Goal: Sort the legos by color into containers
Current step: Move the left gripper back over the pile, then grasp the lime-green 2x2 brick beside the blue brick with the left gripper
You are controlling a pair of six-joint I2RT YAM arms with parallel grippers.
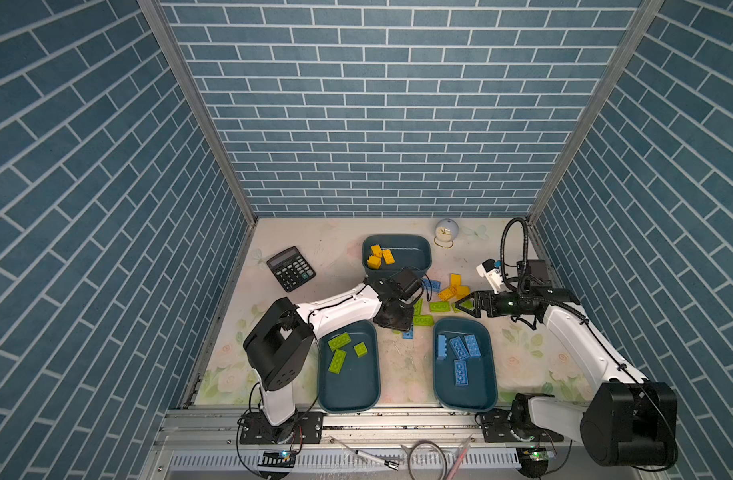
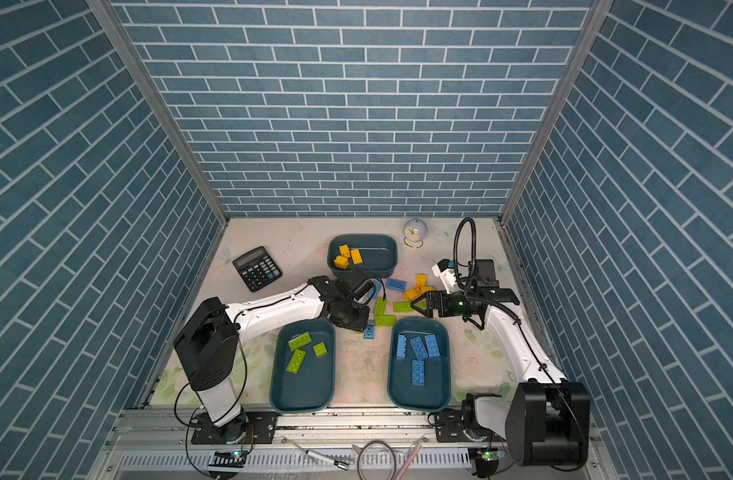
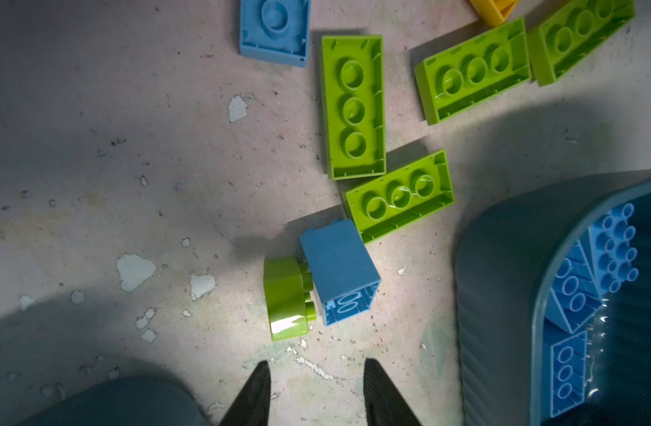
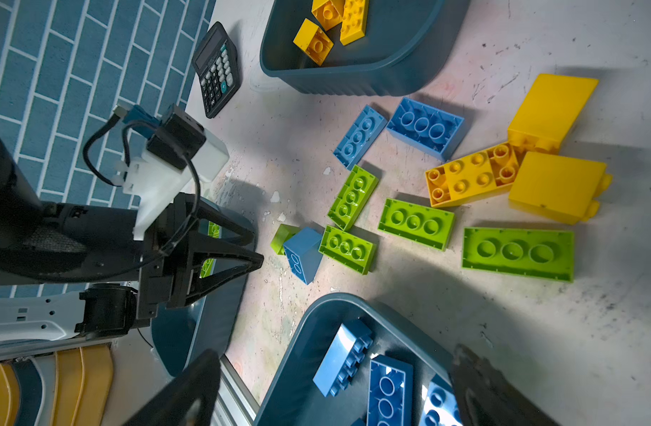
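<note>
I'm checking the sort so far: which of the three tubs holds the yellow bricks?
The far tub, beside the small clock: three yellow bricks lie in it. The near left tub holds green bricks, the near right tub blue ones.

no legible text; calculator [image 4: 216, 70] key marks seem too small/blurry to read.

Two white-and-black arms, side by side

The left arm [image 1: 339, 305] and right arm [image 1: 585, 338] have glossy white shells between bulky black joint housings, on black base plates [image 1: 281, 428] with silver screws. Thin black cables trail along the shells. A ribbed black hose [image 1: 503, 243] arches above the right wrist. The left gripper [image 4: 258, 249] is black, with open triangular frames for fingers.
</note>
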